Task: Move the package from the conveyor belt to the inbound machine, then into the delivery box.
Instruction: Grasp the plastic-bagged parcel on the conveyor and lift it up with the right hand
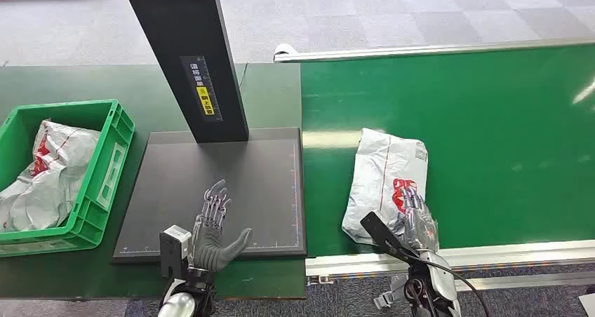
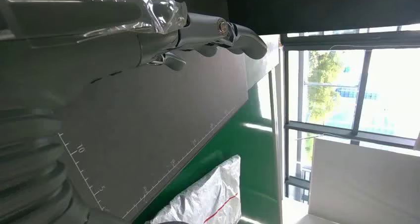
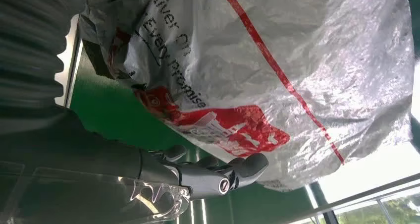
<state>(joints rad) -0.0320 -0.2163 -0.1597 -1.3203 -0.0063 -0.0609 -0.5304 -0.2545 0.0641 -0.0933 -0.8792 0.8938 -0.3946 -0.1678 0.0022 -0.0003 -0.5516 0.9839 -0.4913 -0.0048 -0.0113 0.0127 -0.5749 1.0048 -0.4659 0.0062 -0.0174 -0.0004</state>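
Package (image 1: 388, 180) flat on the conveyor belt (image 1: 491, 135), right hand (image 1: 419, 227) at its near end.
We see its long axis running away from the robot, slightly tilted; right hand rests fingers on the near edge, grip not closed as far as we can tell. Left hand (image 1: 214, 229) hovers spread and empty over the inbound machine (image 1: 266, 184) plate, farther off; delivery box (image 1: 105, 170) sits far left.

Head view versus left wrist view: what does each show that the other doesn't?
Head view alone: the green bin holding bagged parcels, the right hand at the silver package's near end, and the black post. Left wrist view alone: windows with trees outside. Both: the left hand above the dark scan plate, the green belt, and the package.
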